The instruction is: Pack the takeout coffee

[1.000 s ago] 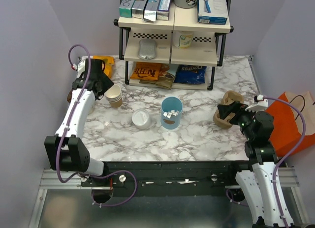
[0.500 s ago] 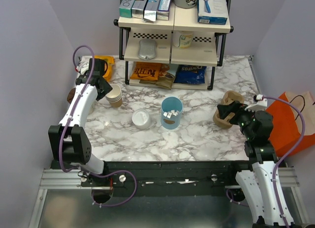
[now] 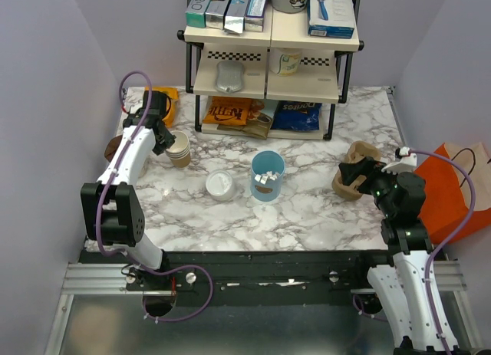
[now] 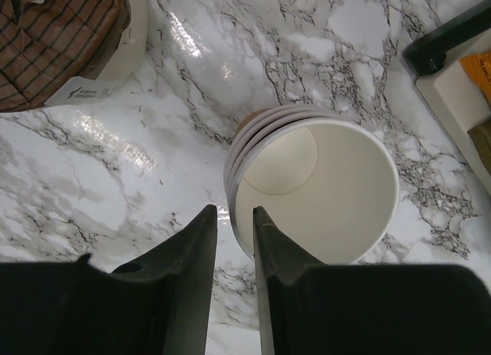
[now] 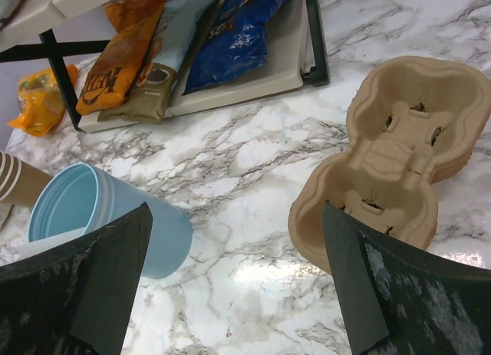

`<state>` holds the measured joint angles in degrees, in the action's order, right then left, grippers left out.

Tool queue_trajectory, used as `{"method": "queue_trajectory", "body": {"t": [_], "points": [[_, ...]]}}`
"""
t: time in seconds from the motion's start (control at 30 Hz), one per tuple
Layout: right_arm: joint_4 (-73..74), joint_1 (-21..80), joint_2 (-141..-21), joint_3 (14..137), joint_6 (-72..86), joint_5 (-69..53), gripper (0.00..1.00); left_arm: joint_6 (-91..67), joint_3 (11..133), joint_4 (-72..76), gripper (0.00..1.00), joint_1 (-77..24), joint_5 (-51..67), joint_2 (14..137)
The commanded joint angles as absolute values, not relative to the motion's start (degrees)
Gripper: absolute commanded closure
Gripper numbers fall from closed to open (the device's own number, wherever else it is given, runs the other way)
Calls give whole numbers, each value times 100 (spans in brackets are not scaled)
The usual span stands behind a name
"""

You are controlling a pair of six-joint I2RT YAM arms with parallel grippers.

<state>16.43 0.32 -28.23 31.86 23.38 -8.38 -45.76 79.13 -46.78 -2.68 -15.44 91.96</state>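
Top view looks down from behind, whole table (image 3: 307, 209). Left wrist hangs close over stacked cups (image 4: 314, 186) (image 3: 179, 148). Right wrist raised, sharing carrier (image 5: 395, 152) (image 3: 357, 169).

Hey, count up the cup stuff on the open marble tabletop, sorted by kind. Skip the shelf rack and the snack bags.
Lidded coffee cup: 1
Light-blue cup: 1
Stack of nested paper cups: 1
Pulp cup carrier: 1
Total: 4
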Motion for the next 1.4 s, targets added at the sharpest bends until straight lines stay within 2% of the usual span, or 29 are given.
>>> {"method": "queue_trajectory", "body": {"t": [0.0, 0.33, 0.53, 0.63, 0.67, 1.1, 1.23, 1.37], "points": [[1801, 26, -2804, 3305, 2268, -634, 0, -4597, 8007, -4684, 68, -237, -1600, 9246], [1898, 26, -2751, 3313, 2303, -440, 0, -4597, 8060, -4676, 72, -237, -1626, 9343], [1907, 26, -2777, 3313, 2311, -422, 0, -4553, 8059, -4614, 80, -246, -1582, 9360], [1907, 26, -2777, 3313, 2312, -439, 0, -4535, 8051, -4588, 91, -237, -1512, 9352], [1899, 26, -2769, 3313, 2312, -439, 0, -4518, 8051, -4579, 100, -237, -1503, 9352], [1899, 26, -2804, 3340, 2224, -694, 0, -4359, 7550, -4157, 100, -237, -968, 8658], [1723, 26, -2926, 3349, 1926, -1772, 4, -4386, 7146, -4008, 100, -237, -617, 8210], [1548, 26, -2980, 3366, 1846, -2188, 4, -4482, 6803, -4051, 100, -237, -492, 7797]]}}
